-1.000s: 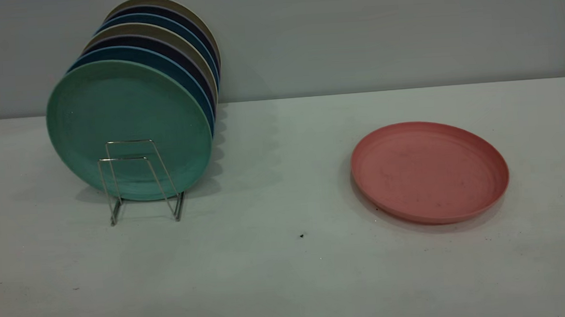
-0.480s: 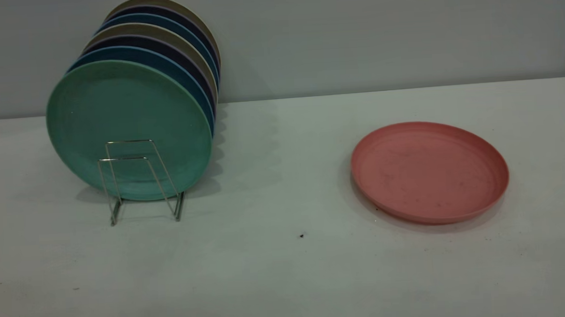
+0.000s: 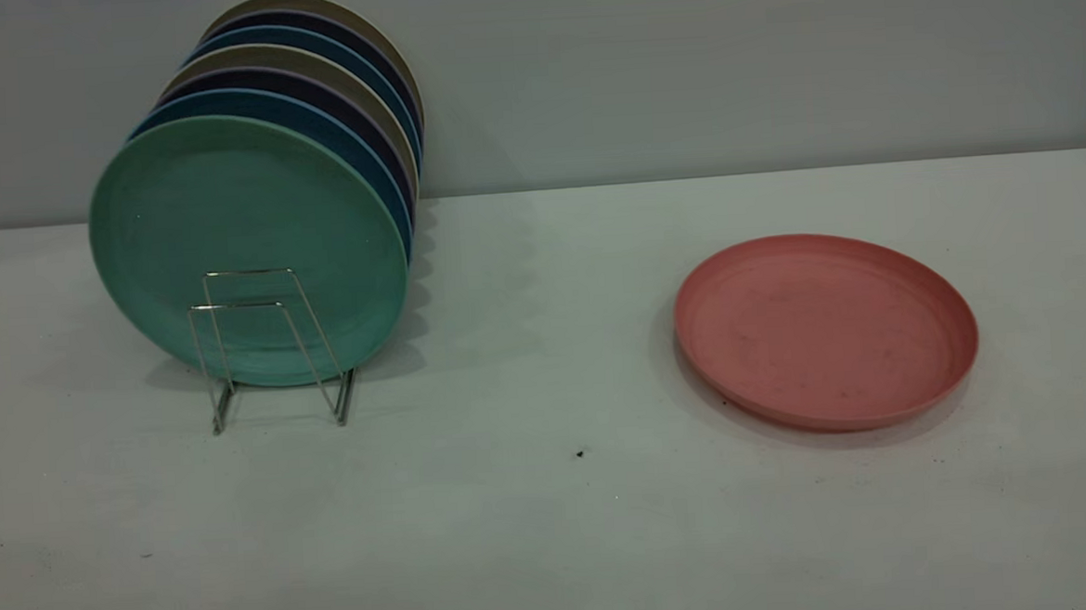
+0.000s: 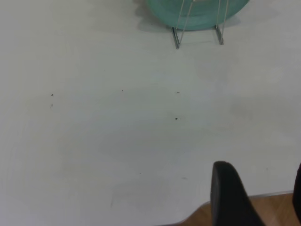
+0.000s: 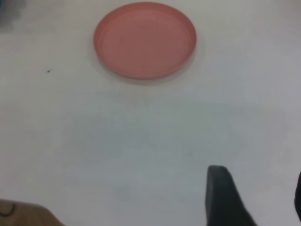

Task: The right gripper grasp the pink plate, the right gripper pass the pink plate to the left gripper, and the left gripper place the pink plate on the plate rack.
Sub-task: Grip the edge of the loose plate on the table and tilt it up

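The table [image 3: 555, 527] is a plain pale grey-white top with a few tiny dark specks, and a flat grey wall [image 3: 725, 63] sits right behind it. In both wrist views a bit of brown wood shows past the table's near edge.

The pink plate [image 3: 826, 330] lies flat, rim up, in the right half of the exterior frame, nothing touching it. Over in the upper left the plate rack [image 3: 271, 349] holds a row of plates on edge, a teal-green plate [image 3: 247, 237] at the front and blue, dark and tan ones stacked behind it. Two wire loops at the front of the rack stand in front of the teal-green plate's lower half.

Neither arm shows in the exterior view. The right pincer [image 5: 261, 200] only peeks in at the lower right of its own wrist view, fingers spread apart, holding nothing, with the pink plate well away at the top centre of that frame. The left pincer [image 4: 261, 197] looks the same, fingers apart and empty, low right in its frame, the rack far off at the top edge
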Tool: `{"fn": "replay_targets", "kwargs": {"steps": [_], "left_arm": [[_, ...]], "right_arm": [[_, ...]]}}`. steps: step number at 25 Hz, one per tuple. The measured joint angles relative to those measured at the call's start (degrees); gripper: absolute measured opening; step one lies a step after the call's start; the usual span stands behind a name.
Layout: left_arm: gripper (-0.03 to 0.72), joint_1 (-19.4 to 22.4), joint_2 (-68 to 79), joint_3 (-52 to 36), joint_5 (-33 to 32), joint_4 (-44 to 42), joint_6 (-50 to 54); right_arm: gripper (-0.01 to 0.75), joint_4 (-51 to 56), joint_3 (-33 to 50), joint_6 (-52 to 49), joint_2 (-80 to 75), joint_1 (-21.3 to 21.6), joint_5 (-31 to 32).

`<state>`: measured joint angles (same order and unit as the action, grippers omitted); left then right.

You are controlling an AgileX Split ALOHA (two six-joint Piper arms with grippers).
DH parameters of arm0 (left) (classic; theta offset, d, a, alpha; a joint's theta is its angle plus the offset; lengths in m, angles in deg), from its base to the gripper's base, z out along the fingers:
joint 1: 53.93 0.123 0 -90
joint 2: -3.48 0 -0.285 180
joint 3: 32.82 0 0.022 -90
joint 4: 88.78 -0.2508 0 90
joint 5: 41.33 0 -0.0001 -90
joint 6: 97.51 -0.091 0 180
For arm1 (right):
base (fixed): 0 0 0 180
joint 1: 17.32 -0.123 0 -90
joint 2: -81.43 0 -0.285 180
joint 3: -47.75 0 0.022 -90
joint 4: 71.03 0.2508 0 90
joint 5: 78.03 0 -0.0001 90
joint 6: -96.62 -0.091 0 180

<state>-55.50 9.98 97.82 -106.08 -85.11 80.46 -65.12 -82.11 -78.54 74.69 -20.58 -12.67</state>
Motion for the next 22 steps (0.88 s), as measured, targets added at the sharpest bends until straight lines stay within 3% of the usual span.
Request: {"fn": "replay_targets", "kwargs": {"steps": [10, 14, 18, 22], "left_arm": [[0.356, 0.0, 0.0, 0.0, 0.0, 0.0, 0.2], [0.37, 0.0, 1.7, 1.1, -0.3, -0.2, 5.2], [0.432, 0.0, 10.3, 5.0, 0.0, -2.0, 9.3], [0.516, 0.0, 25.3, 9.8, 5.2, -3.7, 8.0]], "right_arm": [[0.385, 1.0, 0.0, 0.0, 0.0, 0.0, -0.1], [0.393, 2.8, -0.1, 0.1, -1.7, 0.0, -0.6], [0.443, 4.7, -1.9, 2.1, -10.0, 0.0, -4.3], [0.489, 5.5, -4.6, 3.0, -23.7, 0.0, -9.1]]}}
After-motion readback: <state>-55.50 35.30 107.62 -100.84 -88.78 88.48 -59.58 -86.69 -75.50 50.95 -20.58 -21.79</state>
